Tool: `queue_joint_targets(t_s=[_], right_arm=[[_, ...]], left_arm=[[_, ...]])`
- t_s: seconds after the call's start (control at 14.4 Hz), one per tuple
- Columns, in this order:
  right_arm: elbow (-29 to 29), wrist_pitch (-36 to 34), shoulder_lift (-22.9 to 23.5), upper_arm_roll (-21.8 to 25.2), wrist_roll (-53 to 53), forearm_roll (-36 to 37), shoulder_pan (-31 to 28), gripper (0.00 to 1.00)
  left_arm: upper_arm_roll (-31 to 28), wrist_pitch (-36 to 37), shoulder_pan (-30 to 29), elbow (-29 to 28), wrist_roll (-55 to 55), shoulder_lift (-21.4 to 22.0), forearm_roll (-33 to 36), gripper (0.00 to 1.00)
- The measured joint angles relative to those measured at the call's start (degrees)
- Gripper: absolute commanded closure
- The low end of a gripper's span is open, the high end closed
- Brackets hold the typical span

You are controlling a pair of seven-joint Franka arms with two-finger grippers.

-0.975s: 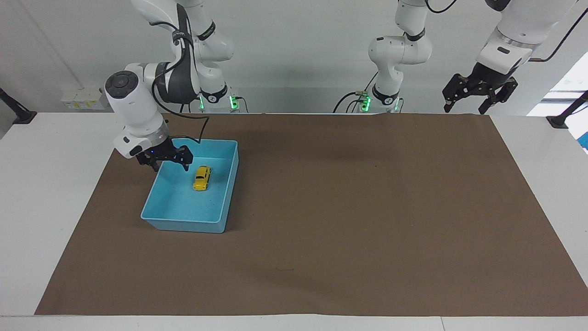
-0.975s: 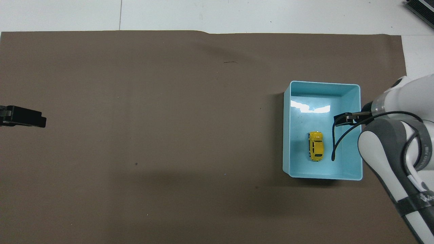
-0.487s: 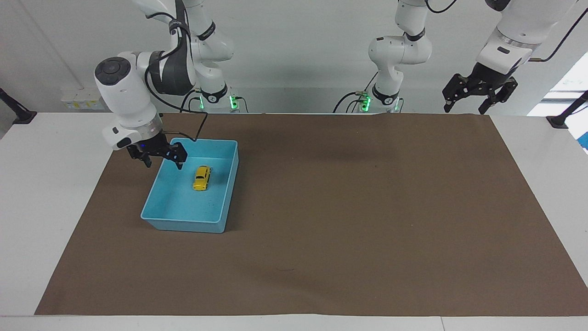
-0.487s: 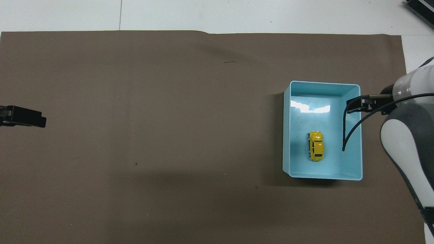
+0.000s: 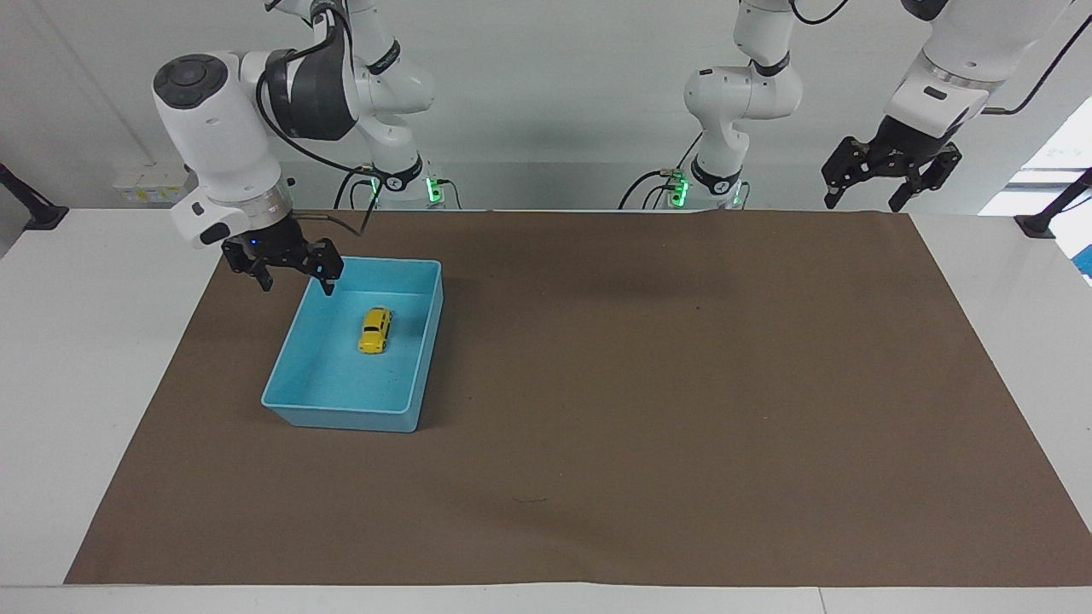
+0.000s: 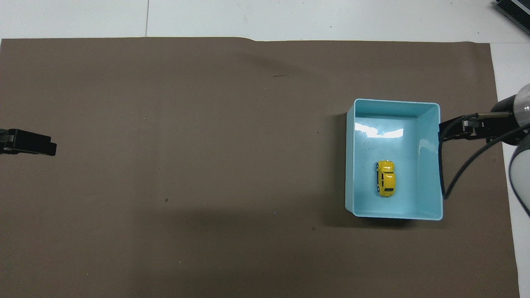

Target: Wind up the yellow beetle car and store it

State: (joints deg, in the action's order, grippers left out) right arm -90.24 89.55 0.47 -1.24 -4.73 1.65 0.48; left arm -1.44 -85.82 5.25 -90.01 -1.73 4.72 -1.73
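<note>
The yellow beetle car (image 5: 375,330) (image 6: 386,178) lies on the floor of the blue bin (image 5: 341,418) (image 6: 351,165), on its wheels, with nothing touching it. My right gripper (image 5: 299,286) (image 6: 455,130) hangs open and empty in the air, over the bin's edge at the right arm's end of the table. My left gripper (image 5: 862,203) (image 6: 29,142) waits open and empty, raised over the mat's edge at the left arm's end of the table.
A brown mat (image 5: 640,384) covers most of the white table, and the bin stands on it toward the right arm's end. A black cable (image 6: 447,182) dangles from the right arm beside the bin.
My right gripper has risen and drawn away from over the bin's inside to over its edge at the right arm's end. The car and the left arm have not moved.
</note>
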Motion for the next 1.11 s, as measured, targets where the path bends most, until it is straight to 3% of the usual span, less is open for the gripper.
queue_joint_targets(t_s=[0.21,1.11], right_arm=[[3.14,-3.01,0.00,-0.01,0.00,-0.47,0.08,0.00],[2.93,-3.61,0.15,-0.02,0.00,-2.57,0.15,0.00]], left_arm=[[0.00,0.00,0.00,0.00,0.00,0.00,0.00,0.00],[0.00,0.00,0.00,0.00,0.00,0.00,0.00,0.00]])
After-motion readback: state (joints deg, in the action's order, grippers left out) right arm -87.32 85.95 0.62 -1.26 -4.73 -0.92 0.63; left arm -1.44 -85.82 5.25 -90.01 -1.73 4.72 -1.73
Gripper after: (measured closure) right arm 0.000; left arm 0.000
